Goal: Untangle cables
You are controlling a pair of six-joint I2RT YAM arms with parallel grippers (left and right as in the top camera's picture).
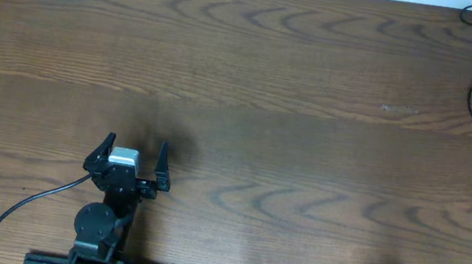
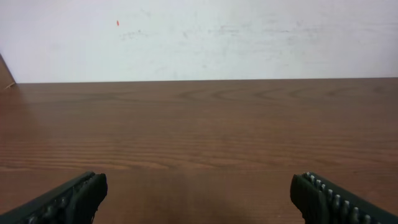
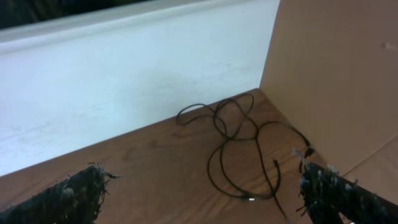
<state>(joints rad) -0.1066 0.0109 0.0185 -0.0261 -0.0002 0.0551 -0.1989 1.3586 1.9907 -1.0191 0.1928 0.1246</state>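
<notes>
Both were open and empty: left gripper (image 1: 135, 144) sat by the front edge, right gripper (image 3: 205, 186) needed one outer loop of the far-right-corner cables (image 3: 226, 139), not the crossing.

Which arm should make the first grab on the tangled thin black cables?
Right. The tangled thin black cables lie in the brown wooden table's far right corner, straight ahead of the open right gripper in its wrist view. The open left gripper sits near-left, with no cable in its wrist view.

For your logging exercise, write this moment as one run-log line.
black cables: tangled, far right corner, untouched | left gripper: open, empty, above bare table | right gripper: open, empty, facing cables
</notes>
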